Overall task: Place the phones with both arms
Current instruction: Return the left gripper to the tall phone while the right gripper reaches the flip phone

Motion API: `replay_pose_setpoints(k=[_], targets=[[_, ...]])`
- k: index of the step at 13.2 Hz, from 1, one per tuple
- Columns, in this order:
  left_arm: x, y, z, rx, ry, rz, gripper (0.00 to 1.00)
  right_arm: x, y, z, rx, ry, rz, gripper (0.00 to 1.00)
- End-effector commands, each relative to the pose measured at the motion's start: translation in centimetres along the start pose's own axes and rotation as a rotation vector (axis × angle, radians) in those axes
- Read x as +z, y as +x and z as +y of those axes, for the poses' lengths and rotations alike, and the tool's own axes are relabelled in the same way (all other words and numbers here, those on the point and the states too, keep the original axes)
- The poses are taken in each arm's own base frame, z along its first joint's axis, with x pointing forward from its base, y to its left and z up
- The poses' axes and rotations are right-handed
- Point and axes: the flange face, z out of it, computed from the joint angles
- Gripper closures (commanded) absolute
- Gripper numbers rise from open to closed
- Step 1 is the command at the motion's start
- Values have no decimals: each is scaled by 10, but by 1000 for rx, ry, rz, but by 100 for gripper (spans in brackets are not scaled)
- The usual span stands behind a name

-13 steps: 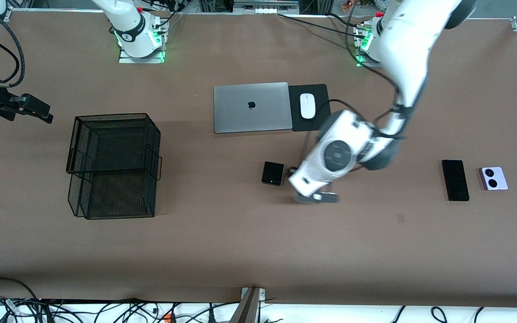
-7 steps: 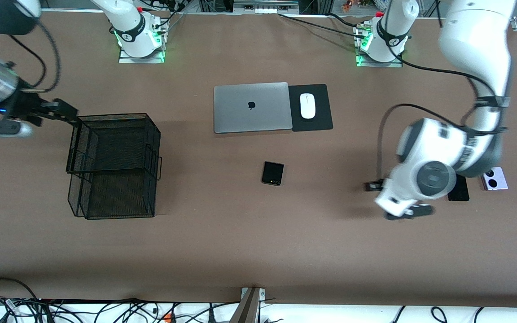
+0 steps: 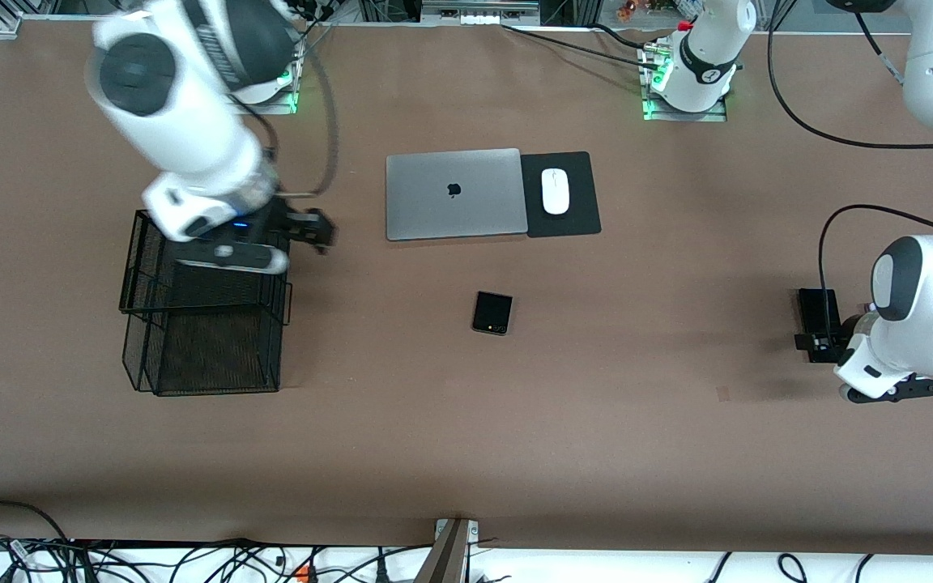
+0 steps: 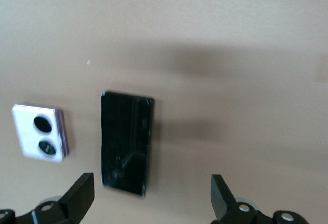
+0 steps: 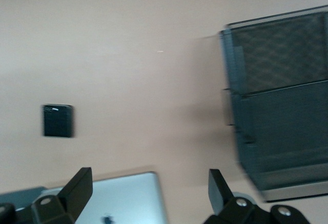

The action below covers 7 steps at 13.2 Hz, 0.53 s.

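Observation:
The small black flip phone (image 3: 492, 312) (image 5: 57, 120) lies alone mid-table, nearer the front camera than the laptop. The long black slab phone (image 3: 815, 304) (image 4: 127, 142) lies toward the left arm's end, with the lilac-white phone (image 4: 40, 131), two black circles up, beside it. In the front view the left arm hides the lilac-white phone. My left gripper (image 3: 816, 342) (image 4: 151, 199) hangs open over the slab phone's end, holding nothing. My right gripper (image 3: 317, 229) (image 5: 148, 193) is open and empty in the air between the basket and the laptop.
A black wire mesh basket (image 3: 203, 324) (image 5: 279, 106) stands toward the right arm's end. The closed silver laptop (image 3: 454, 193) (image 5: 113, 198) lies beside a black pad (image 3: 576, 219) carrying a white mouse (image 3: 555, 191). Cables run along the table's near edge.
The left arm swung from beside the flip phone to over the slab phone. The right arm swept in from the table's end, across the basket, toward the laptop. Both grippers stayed open.

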Motion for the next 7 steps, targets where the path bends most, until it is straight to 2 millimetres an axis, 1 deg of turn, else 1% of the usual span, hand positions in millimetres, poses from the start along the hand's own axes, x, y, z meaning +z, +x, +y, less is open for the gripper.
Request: replay_pose_setpoints(k=[1, 2, 3, 4, 5, 6, 7], targets=[[42, -9, -21, 139, -23, 83, 0, 24, -8, -81, 102, 12, 14, 0], [55, -11, -34, 164, -40, 99, 0, 34, -19, -107, 124, 14, 31, 0], [62, -13, -41, 171, -53, 93, 0, 44, -31, -130, 134, 4, 47, 0], [66, -15, -42, 171, -58, 87, 0, 56, -50, -156, 105, -6, 69, 0], [73, -17, -40, 173, -62, 76, 0, 69, -63, -174, 73, -19, 92, 0], [76, -18, -40, 174, -64, 70, 0, 84, -80, -193, 33, -36, 108, 0], [82, -20, -38, 177, -68, 60, 0, 96, -88, -203, 11, -49, 120, 0]])
